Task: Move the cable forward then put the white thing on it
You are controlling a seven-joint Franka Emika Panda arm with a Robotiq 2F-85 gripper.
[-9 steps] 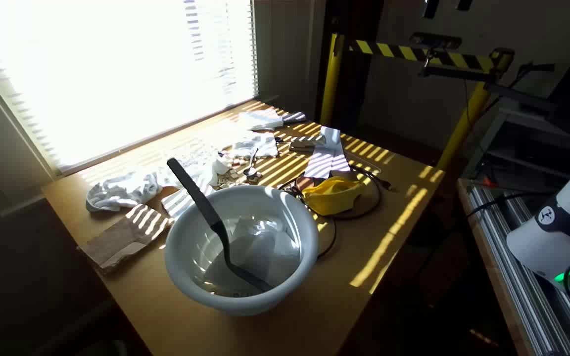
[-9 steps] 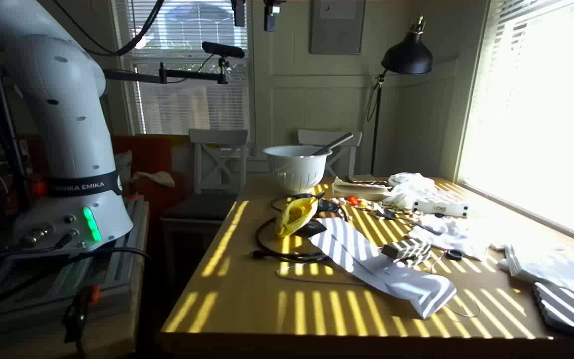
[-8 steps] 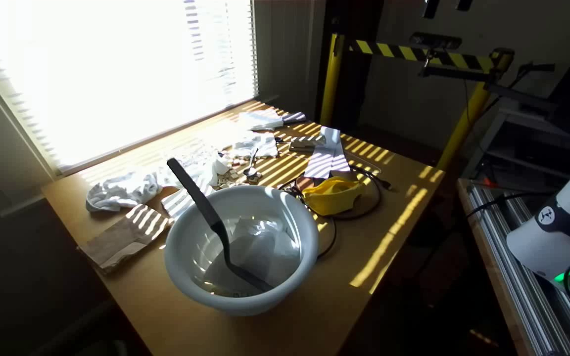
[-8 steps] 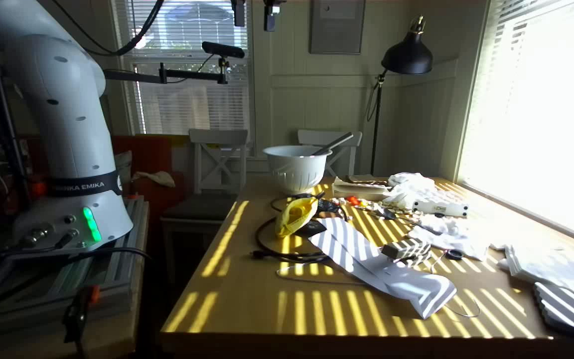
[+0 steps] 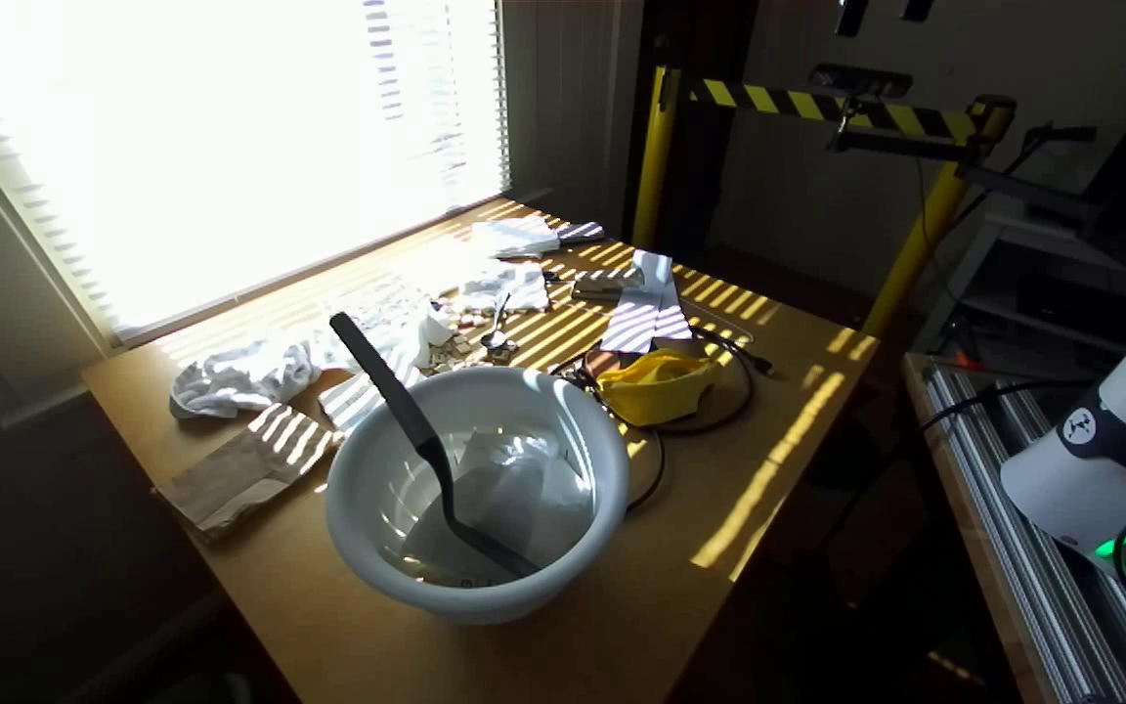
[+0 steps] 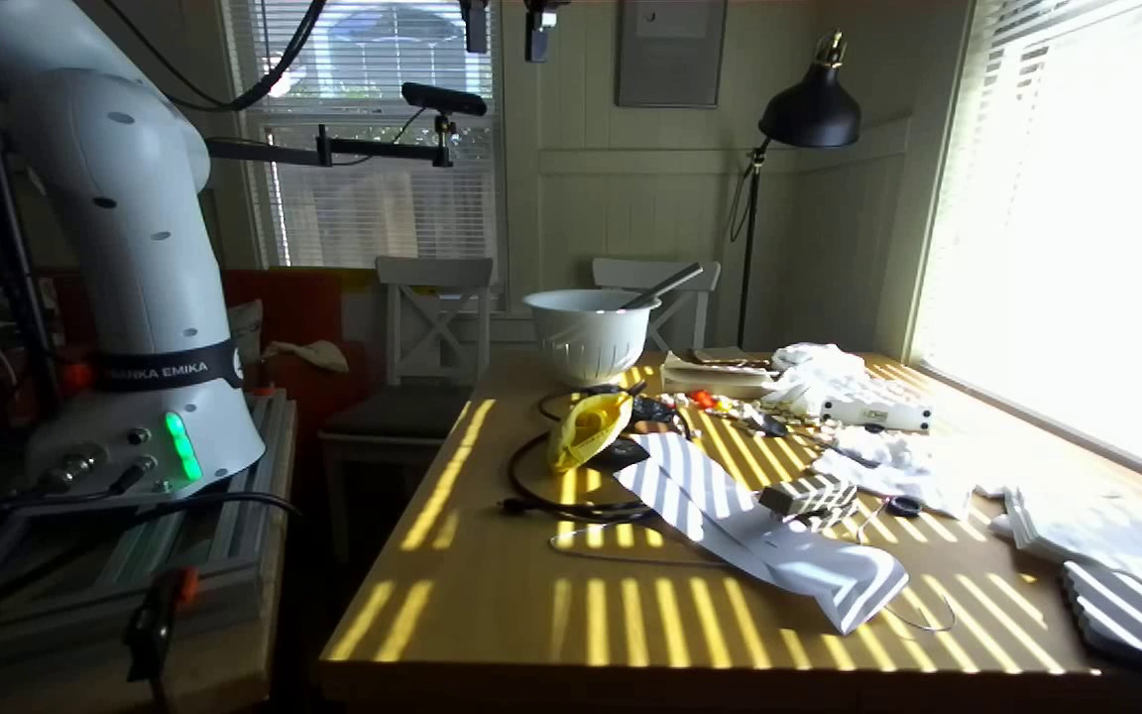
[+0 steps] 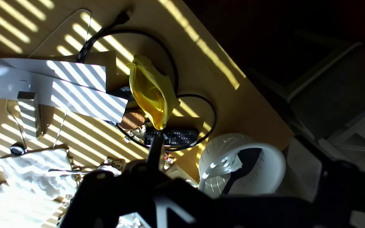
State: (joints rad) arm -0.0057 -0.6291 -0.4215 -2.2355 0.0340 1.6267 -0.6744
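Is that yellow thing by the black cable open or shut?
Open: in the wrist view the yellow thing gapes, its edges apart and its inside showing.

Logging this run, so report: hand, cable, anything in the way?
Hand open, empty, raised. Cable looped on table, ungrasped. White paper overlaps it; yellow pouch sits among its loops.

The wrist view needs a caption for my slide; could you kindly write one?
Open end effector above a sun-striped table: looped black cable, hollow yellow item and white bowl.
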